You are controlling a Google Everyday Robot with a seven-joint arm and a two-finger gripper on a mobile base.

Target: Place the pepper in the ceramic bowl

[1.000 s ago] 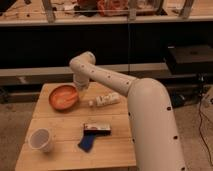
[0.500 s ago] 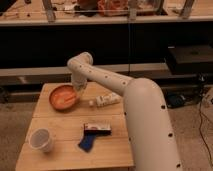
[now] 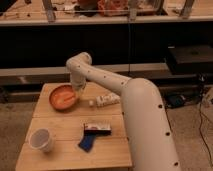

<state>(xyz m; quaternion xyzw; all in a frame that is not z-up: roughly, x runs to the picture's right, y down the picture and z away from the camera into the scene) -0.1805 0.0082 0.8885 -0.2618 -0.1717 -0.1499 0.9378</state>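
Pincer (image 3: 76,93) still at ceramic bowl's (image 3: 55,96) right rim

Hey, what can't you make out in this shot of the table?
1. Pepper: camera view, not discernible; the pincer over the bowl's right rim covers that spot.
2. Table's right edge: camera view, hidden behind the arm.
3. Shelf items above: camera view, cut off by the top edge.

My gripper (image 3: 77,93) hangs at the rim of the ceramic bowl (image 3: 55,98), seemingly just over it, on the wooden table (image 3: 60,125), the white cup (image 3: 41,140) well apart
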